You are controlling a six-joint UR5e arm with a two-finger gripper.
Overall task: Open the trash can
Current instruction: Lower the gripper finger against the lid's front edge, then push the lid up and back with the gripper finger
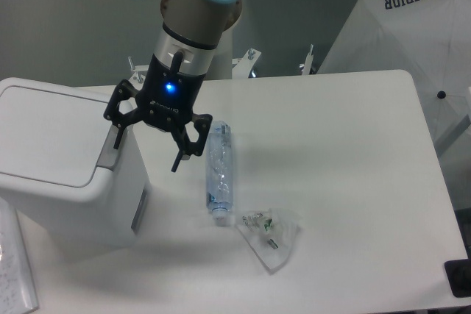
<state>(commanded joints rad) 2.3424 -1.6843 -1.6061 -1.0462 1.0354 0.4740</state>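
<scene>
The trash can [62, 170], a large boxy white plastic bin with rounded corners, sits at the left edge of the white table [346, 182], its flat white lid [48, 134] lying closed on top. A grey push tab [110, 145] runs along the lid's right edge, and a grey panel [140, 209] shows low on the side facing the table's middle.

In the single fixed camera view, the black two-finger gripper [145, 150], with a blue light glowing on its body, hangs from the arm beside the bin's upper right corner. Its jaws are spread wide and hold nothing. The left finger [117, 134] points down at the grey push tab; whether it touches the tab cannot be told. The right finger [179, 159] hangs over bare table, just left of a clear plastic bottle [219, 174] lying on its side. Near the bottle's lower end rests a crumpled clear plastic wrapper [270, 235].
</scene>
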